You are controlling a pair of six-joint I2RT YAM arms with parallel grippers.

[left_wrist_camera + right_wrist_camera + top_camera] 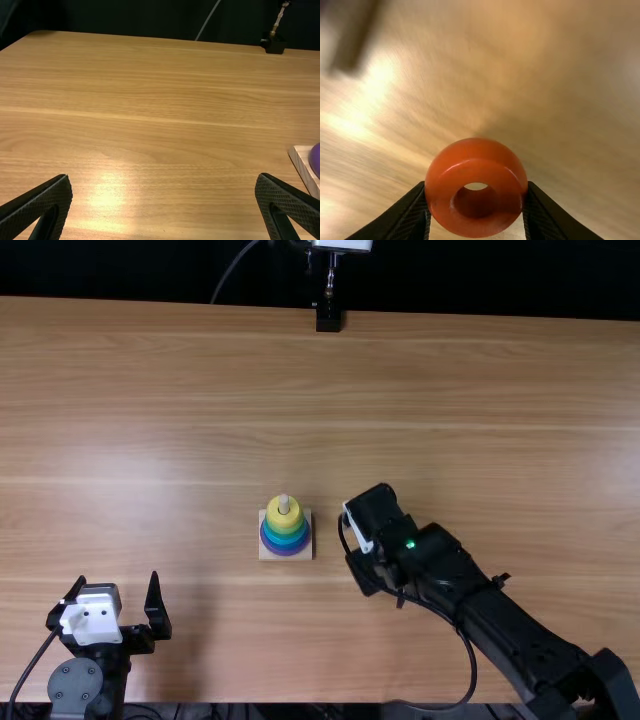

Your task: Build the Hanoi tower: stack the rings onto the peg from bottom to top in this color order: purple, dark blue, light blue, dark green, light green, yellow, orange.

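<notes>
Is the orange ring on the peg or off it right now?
Off the peg: the orange ring is held between the right gripper's fingers, and the peg's bare tip rises above the yellow ring.

Stacked rings (286, 538) taper from purple through blue and green to yellow around the upright peg (284, 504) on a square base (306, 556); the right gripper (363, 572) holds the glossy orange ring (474, 162).

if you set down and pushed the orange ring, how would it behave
The orange ring is probably stiff, its outline round in the grip of the right gripper. Its shine hints at a slippery surface, and its round rim could roll on edge.
</notes>
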